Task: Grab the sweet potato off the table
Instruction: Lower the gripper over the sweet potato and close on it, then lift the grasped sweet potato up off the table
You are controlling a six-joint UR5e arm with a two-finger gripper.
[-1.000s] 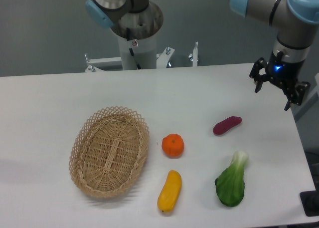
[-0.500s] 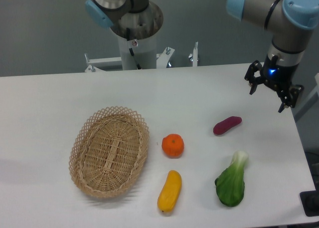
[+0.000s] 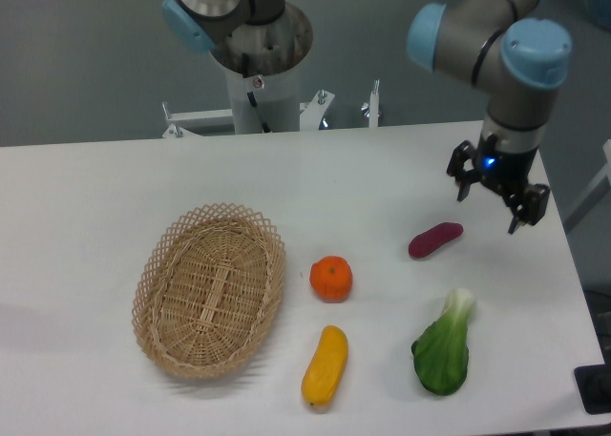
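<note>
Hand (image 3: 489, 196) released, fingers spread, hovering above and just right of sweet potato (image 3: 435, 239). Sweet potato lies on surface (image 3: 115, 178), tilted, between orange (image 3: 331, 278) and right edge, bok choy (image 3: 444, 345) nearer camera. Risk: smooth rounded skin may roll or squirt from fingers if descent lands off-centre or fingers close along its length.

Grey tubular arm (image 3: 468, 35), pale-blue joint caps, black pincer (image 3: 488, 209) (blue light glowing).
</note>
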